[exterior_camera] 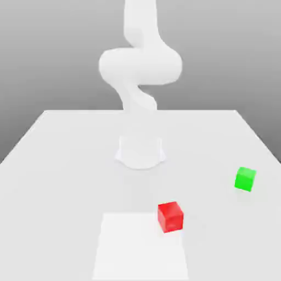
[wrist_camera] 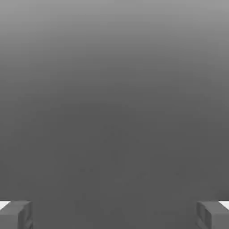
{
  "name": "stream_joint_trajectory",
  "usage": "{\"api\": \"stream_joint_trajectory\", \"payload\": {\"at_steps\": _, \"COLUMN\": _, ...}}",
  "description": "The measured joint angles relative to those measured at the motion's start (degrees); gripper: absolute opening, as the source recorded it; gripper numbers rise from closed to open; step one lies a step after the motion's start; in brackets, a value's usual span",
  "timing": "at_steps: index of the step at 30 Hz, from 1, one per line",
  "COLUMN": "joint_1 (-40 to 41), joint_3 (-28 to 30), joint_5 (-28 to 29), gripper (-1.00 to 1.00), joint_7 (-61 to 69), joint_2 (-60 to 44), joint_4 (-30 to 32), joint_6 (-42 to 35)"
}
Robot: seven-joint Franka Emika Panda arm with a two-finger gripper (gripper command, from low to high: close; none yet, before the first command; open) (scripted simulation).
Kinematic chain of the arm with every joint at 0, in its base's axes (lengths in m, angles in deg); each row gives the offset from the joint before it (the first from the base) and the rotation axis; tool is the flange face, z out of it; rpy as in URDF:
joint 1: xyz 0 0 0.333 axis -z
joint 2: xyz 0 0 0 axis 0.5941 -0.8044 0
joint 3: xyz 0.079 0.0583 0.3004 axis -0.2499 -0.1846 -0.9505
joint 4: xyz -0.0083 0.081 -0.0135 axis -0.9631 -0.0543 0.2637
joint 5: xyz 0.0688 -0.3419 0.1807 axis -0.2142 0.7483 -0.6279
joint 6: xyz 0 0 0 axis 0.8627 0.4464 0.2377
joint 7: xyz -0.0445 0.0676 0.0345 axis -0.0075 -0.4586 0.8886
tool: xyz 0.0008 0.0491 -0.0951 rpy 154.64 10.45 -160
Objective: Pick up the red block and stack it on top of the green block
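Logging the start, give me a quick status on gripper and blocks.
Gripper open, holding nothing. Red block on the table, green block apart from it. Nothing between them.

Lighting: even, bright, soft. My white arm (exterior_camera: 140,66) nearly washes out against the pale table (exterior_camera: 49,164). Faint shadows under both blocks. Hand view dim, grey, graded.

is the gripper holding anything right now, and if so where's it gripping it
Nothing is held. The gripper is open with bare space between its fingertips, while the red block and green block sit apart on the table.
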Motion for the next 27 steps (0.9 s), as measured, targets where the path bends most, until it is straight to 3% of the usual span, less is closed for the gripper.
{"api": "stream_joint_trajectory", "payload": {"at_steps": 17, "joint_1": -6.7, "joint_3": -3.8, "joint_5": -0.8, "gripper": 0.0, "joint_7": 4.5, "joint_2": -35.4, "joint_4": 27.9, "joint_6": 24.9}}
{"api": "stream_joint_trajectory", "payload": {"at_steps": 24, "joint_1": -8.6, "joint_3": -1.8, "joint_5": 3.0, "gripper": 0.0, "joint_7": 2.1, "joint_2": -51.5, "joint_4": 27.9, "joint_6": 38.1}}
{"api": "stream_joint_trajectory", "payload": {"at_steps": 25, "joint_1": -9.0, "joint_3": -1.3, "joint_5": 3.2, "gripper": -1.0, "joint_7": 1.9, "joint_2": -53.0, "joint_4": 27.7, "joint_6": 39.4}}
{"api": "stream_joint_trajectory", "payload": {"at_steps": 27, "joint_1": -9.0, "joint_3": -1.3, "joint_5": 3.3, "gripper": -1.0, "joint_7": 1.9, "joint_2": -53.0, "joint_4": 27.7, "joint_6": 39.4}}
